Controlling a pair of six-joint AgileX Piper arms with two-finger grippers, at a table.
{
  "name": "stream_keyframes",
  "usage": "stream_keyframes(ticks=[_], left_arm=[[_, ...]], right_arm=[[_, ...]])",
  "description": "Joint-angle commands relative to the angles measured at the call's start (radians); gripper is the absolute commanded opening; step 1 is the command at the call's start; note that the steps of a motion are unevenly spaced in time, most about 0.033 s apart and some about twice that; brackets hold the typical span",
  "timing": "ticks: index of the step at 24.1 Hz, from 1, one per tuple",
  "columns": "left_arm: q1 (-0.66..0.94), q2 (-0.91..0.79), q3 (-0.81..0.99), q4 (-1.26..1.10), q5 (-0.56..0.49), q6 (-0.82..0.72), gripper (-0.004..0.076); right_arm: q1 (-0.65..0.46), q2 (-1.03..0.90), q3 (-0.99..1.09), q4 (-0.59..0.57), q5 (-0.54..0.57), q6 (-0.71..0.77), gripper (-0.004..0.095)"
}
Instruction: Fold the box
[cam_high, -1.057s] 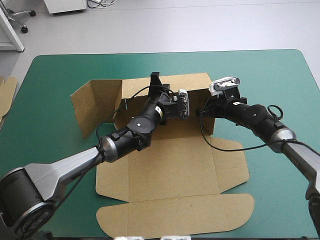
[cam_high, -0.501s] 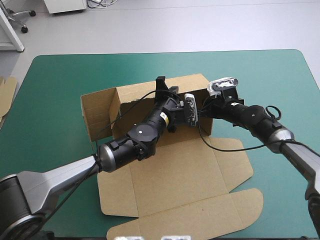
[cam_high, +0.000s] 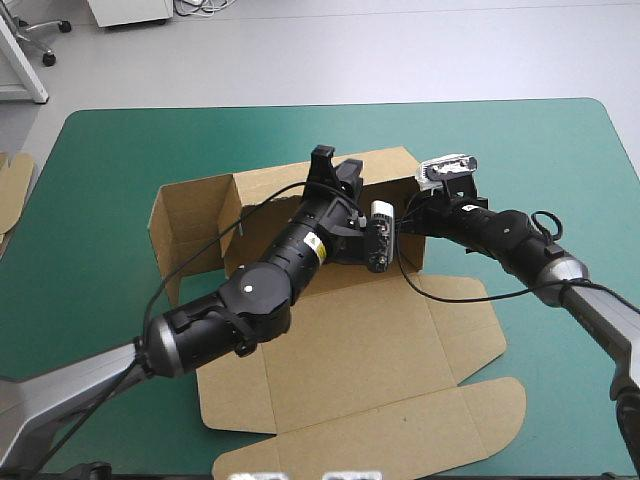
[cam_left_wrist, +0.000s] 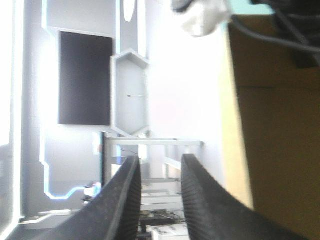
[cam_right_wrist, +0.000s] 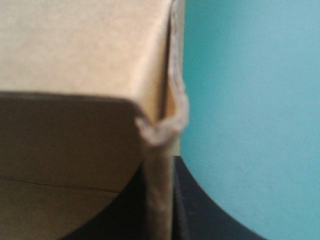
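The brown box (cam_high: 350, 340) lies mid-table with its base and lid flat, its back wall (cam_high: 280, 190) upright and its left flap (cam_high: 190, 235) raised. My left gripper (cam_high: 336, 165) hovers over the back wall's top edge. Its black fingers (cam_left_wrist: 125, 200) stand a little apart with nothing between them, and in the left wrist view the left gripper (cam_left_wrist: 160, 159) looks out into the room with the board (cam_left_wrist: 280, 125) beside it. At the box's right end, my right gripper (cam_high: 410, 218) pinches the upright wall. The right wrist view shows the right gripper (cam_right_wrist: 159, 170) nearly shut on that wall's edge (cam_right_wrist: 160, 150).
More brown board (cam_high: 12, 185) shows at the table's left edge. Bare teal-green cover (cam_high: 560, 150) lies to the right of the box and beyond it, and shows beside the held wall (cam_right_wrist: 250, 75).
My left arm has drawn back and up, so its gripper now sits over the back wall's top. The left flap still stands splayed out, and the lid shifted a little rightward. The right gripper held still.
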Motion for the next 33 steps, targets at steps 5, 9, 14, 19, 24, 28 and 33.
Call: stream_keyframes(ticks=[5,9,14,19,24,28,33], left_arm=[[0.26,-0.109,-0.036,0.274,-0.011,0.049,0.015],[0.492,-0.112,-0.083,0.274,-0.02,0.018,0.0071],[0.786,-0.098,-0.105,0.225,0.004,-0.368,0.0004],[1.15,-0.029,-0.103,-0.533,0.191,-0.353,-0.0005],[1.212,-0.025,-0.096,-0.941,0.143,-0.192,-0.0005],[1.212,0.005,-0.096,-1.19,0.205,-0.096,-0.0005],[1.212,0.047,-0.096,-1.344,0.285,0.038,-0.0014]], right_arm=[[-0.001,-0.039,-0.03,0.02,0.004,0.018,-0.0032],[-0.001,-0.039,-0.03,0.01,0.006,0.018,-0.0032],[-0.001,-0.039,-0.03,-0.038,0.006,0.05,-0.0032],[-0.001,-0.039,-0.03,-0.051,0.014,0.054,-0.0032],[-0.034,-0.039,-0.03,-0.072,0.037,0.127,-0.0032],[-0.083,-0.039,-0.03,-0.077,0.094,0.156,-0.0031],[-0.131,-0.039,-0.045,-0.112,0.156,0.172,-0.0021]])
